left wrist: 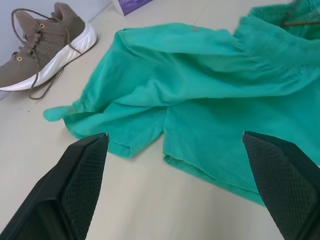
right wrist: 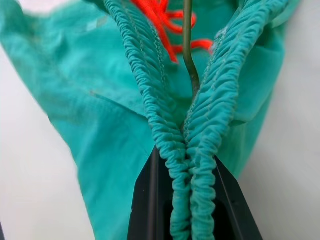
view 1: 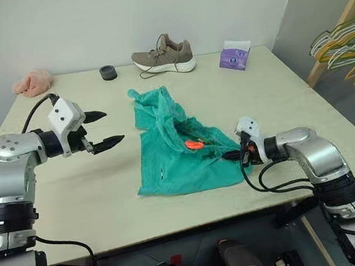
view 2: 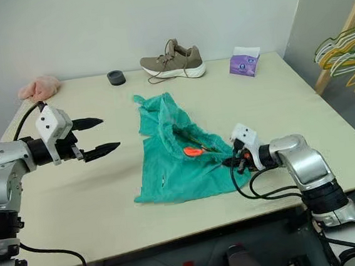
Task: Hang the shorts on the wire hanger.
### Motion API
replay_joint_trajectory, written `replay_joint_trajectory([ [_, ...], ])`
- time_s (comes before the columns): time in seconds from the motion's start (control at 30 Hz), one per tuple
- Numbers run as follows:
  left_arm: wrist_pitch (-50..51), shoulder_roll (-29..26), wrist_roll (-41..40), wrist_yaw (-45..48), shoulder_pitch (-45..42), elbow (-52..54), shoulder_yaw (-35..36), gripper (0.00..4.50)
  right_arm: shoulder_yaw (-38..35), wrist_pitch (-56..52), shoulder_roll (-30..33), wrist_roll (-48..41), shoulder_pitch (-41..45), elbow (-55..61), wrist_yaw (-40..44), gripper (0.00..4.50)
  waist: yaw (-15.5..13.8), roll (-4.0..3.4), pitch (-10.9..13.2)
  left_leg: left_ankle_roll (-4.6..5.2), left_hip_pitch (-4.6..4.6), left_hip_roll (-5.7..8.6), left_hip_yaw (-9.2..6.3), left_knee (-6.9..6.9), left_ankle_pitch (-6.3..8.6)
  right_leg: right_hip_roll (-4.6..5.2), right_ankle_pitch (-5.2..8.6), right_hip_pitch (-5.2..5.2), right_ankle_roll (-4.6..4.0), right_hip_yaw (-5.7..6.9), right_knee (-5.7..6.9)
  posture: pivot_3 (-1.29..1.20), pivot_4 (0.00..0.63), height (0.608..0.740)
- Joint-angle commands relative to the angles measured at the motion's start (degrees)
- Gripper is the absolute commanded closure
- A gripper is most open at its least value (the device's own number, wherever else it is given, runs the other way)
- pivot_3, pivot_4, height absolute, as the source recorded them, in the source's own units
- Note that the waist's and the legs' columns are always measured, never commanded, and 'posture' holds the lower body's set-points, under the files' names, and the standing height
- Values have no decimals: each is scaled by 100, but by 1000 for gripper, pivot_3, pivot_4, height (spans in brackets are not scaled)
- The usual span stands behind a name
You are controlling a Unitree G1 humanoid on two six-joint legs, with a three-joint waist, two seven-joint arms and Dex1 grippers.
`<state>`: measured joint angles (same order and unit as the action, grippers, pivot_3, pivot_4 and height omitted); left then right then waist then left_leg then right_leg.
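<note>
At mid-surface [view 1: 77,205], the shorts [view 1: 168,165] lie with the wire hanger [right wrist: 187,45] inside the waistband. Right end effector [right wrist: 192,200] pinches that waistband; left end effector [view 1: 101,129] hovers open. Hanging remains incomplete.

No text, label, brand or number can be read on anything here; the purple tissue box [view 1: 235,56] shows only blurred print.

table [view 1: 274,92]: pale beige | shoe [view 1: 164,55]: brown, white sole, far edge | black disc [view 1: 108,72]: beside shoe | purple tissue box [view 1: 235,56] | pink cloth [view 1: 33,82]: far corner | coloured hangers [view 1: 345,44]: on wooden rack
</note>
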<state>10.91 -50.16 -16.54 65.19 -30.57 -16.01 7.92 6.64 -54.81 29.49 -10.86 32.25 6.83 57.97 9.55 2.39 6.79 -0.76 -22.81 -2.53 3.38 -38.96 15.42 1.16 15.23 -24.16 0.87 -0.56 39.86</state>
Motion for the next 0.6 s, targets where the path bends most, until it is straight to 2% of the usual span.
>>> replay_joint_trajectory([
  [0.03, -8, 49, -84, -68, -134, 136, 70, 0, -610, -494, -30, -421, 5, 368, -428, 4485, 5, 0, 0, 0, 0, 0, 0, 0, 0, 0, 0, 0, 0, 0, -1, -195, 72, 740],
  [0.23, 31, 187, -110, -114, -212, 98, 62, 0, -947, -791, 174, -785, -350, 959, -815, 4485, 15, -1, 0, 0, 0, 0, 0, 0, 0, -1, 0, 0, 0, -1, -1, -210, 76, 740],
  [0.4, 35, 316, -92, -91, -223, 107, -17, 0, -418, -427, 636, -641, -758, 1214, -867, 4485, 28, 0, 0, 1, 1, 1, 2, 1, 1, -2, 1, 0, 1, -2, -3, -224, 79, 740],
  [0.6, 70, 467, -68, -64, -194, 224, -169, 0, 214, -51, 618, -532, -739, 1049, -988, 4485, 137, 0, 0, 1, 0, -3, -1, 2, 1, -9, 1, 0, 1, -1, -3, -226, 81, 740],
])
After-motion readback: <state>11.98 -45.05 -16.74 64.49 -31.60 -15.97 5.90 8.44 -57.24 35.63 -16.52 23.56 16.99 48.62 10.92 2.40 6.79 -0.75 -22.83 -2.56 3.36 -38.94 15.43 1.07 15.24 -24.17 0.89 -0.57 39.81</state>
